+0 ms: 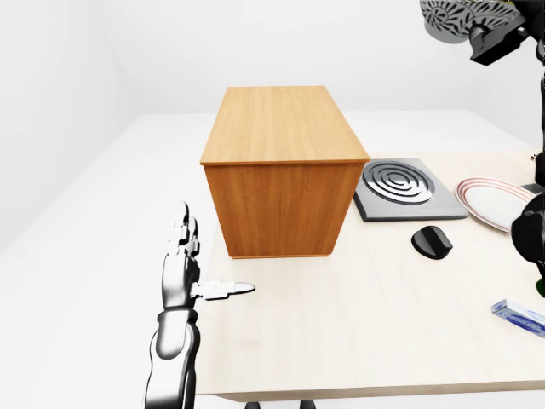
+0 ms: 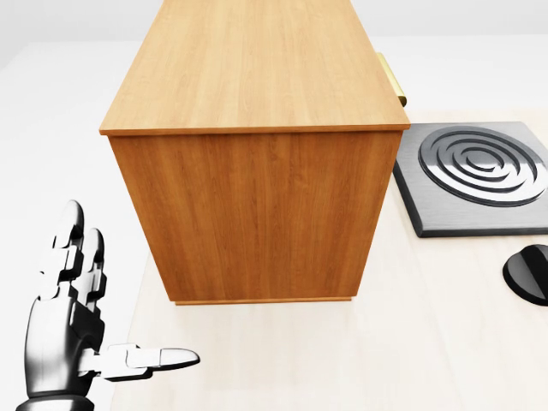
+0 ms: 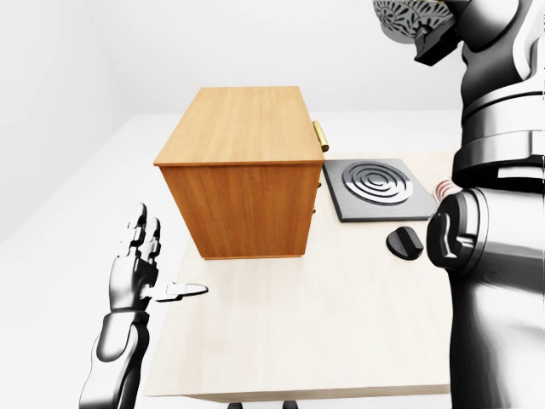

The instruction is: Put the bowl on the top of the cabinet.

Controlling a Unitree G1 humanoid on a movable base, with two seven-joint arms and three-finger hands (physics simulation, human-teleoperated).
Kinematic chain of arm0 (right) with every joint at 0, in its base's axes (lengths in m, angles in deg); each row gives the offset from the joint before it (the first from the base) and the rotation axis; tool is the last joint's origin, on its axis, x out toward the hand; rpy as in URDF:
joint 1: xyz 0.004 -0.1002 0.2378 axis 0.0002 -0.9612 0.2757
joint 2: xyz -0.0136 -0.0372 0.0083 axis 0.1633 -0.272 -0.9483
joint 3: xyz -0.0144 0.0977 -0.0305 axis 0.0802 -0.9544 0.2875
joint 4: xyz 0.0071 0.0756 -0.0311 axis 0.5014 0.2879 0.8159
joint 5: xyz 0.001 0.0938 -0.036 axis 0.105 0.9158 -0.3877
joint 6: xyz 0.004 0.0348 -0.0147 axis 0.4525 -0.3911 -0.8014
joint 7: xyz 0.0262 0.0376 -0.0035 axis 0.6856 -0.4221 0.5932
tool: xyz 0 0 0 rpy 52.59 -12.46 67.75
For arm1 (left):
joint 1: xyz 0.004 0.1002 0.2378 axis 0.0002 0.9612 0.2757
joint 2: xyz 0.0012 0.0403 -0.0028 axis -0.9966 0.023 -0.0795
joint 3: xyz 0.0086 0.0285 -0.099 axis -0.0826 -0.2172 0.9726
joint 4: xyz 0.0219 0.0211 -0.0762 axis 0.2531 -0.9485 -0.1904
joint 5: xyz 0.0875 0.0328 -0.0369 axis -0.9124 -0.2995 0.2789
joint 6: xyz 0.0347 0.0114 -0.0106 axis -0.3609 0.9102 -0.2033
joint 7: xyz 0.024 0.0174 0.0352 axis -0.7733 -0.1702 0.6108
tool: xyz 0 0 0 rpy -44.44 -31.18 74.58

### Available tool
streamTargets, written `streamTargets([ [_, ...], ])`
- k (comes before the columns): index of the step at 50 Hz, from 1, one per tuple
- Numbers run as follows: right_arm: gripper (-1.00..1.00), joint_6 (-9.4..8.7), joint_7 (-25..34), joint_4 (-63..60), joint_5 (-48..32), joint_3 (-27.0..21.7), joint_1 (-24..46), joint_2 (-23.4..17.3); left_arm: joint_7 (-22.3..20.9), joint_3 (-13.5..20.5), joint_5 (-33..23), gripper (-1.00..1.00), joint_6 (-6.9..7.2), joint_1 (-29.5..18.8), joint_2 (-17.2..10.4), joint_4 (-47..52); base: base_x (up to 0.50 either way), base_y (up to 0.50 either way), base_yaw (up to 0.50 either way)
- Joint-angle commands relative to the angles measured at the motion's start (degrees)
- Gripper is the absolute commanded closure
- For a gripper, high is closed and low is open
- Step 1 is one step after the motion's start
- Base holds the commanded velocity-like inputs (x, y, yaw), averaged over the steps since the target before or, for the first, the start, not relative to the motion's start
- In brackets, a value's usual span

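A wooden cabinet (image 1: 281, 170) stands on the pale table (image 1: 358, 341); its flat top (image 1: 281, 123) is bare. A grey patterned bowl (image 1: 450, 17) hangs high at the top right of the left-eye view, above and to the right of the cabinet, held by my right hand (image 1: 498, 38). The bowl also shows in the right-eye view (image 3: 404, 17), partly cut off by the frame. My left hand (image 1: 204, 256) is open and empty, fingers up and thumb out, at the table's left edge below the cabinet.
Right of the cabinet lie a grey square burner plate (image 1: 400, 183), a black round knob (image 1: 432, 241), a red-rimmed white plate (image 1: 494, 203) and a blue-white packet (image 1: 519, 317). My right arm (image 3: 498, 213) fills the right side of the right-eye view.
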Motion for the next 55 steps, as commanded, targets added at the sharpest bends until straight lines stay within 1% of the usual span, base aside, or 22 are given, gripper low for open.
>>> streamTargets([
  [1, 1.00, 0.00, -9.9, 12.8, -10.9, 2.0, 13.5, 3.5, -0.4, -0.2, 0.1, -1.00, 0.00, 0.0, 0.0, 0.3, 0.00, 0.00, 0.00],
  [7, 1.00, 0.00, -11.8, 13.2, -13.8, 1.6, 14.1, 6.7, -0.6, -0.3, 0.2, -1.00, 0.00, 0.1, 0.0, -0.1, 0.00, 0.00, 0.00],
  [8, 1.00, 0.00, -12.9, 13.2, -14.1, 1.5, 14.1, 7.6, -0.7, -0.4, 0.3, -1.00, 0.00, 0.1, 0.0, -0.3, 0.00, 0.00, 0.00],
  [10, 1.00, 0.00, -13.3, 13.2, -13.7, 0.7, 14.2, 8.9, -0.8, -0.4, 0.5, -1.00, 0.00, 0.2, 0.0, -0.3, 0.00, 0.00, 0.00],
  [13, 1.00, 0.00, -13.6, 13.3, -14.4, 0.9, 14.2, 11.1, -0.8, -0.2, 0.7, -1.00, 0.00, 0.1, 0.0, -0.6, 0.00, 0.00, 0.00],
  [16, 1.00, 0.00, -13.6, 13.3, -14.5, 0.7, 14.2, 11.1, -0.8, -0.2, 0.7, -1.00, 0.00, 0.1, 0.0, -0.7, 0.00, 0.00, 0.00],
  [17, 1.00, 0.00, -14.1, 13.3, -14.7, 0.9, 14.3, 13.3, -1.0, -0.3, 0.8, -1.00, 0.00, 0.2, 0.0, -0.8, 0.00, 0.00, 0.00],
  [28, 1.00, 0.00, -16.1, 13.3, -14.9, 1.5, 13.0, 18.7, -1.5, -0.3, 1.0, -1.00, 0.00, 0.2, -0.1, -2.2, 0.00, 0.00, 0.00],
  [38, 1.00, 0.00, -15.8, 13.2, -15.0, 2.3, 12.5, 20.7, -1.5, -0.1, 1.1, -1.00, 0.00, -0.1, -0.1, -2.5, 0.00, 0.00, 0.00],
  [45, 1.00, 0.00, -15.3, 13.2, -15.6, 2.9, 9.6, 21.5, -1.3, 0.0, 1.0, -1.00, 0.00, -0.3, -0.1, -2.5, 0.00, 0.00, 0.00],
  [55, 1.00, 0.00, -15.7, 13.1, -15.6, 3.2, 7.5, 22.7, -1.3, 0.1, 1.1, -1.00, 0.00, -0.4, -0.1, -2.3, 0.00, 0.00, 0.00],
])
